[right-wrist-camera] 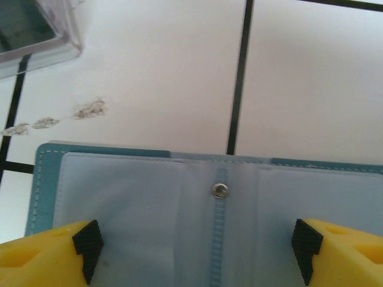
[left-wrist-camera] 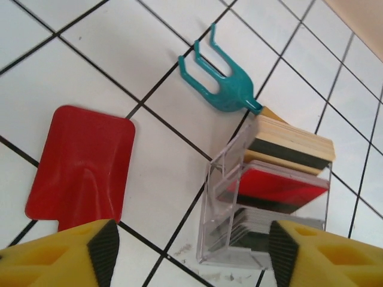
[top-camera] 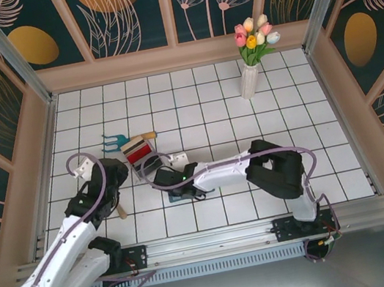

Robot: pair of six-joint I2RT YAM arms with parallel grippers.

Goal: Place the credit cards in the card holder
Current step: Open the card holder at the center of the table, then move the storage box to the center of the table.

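Now, the tiled table (top-camera: 193, 106) is bearing everything. The right gripper (right-wrist-camera: 197, 254) is hovering over the teal card holder (right-wrist-camera: 149, 203), which is lying unfolded and flat on the tiles. Its fingers are standing wide apart, gripping nothing. The left gripper (left-wrist-camera: 191, 257) is likewise gaping empty, hanging to the left of a clear rack (left-wrist-camera: 263, 209) that is holding stacked credit cards (left-wrist-camera: 287, 146). One red trowel (left-wrist-camera: 84, 167) is lying loose and flat on the tiles beside the rack, near a teal rake (left-wrist-camera: 221, 81).
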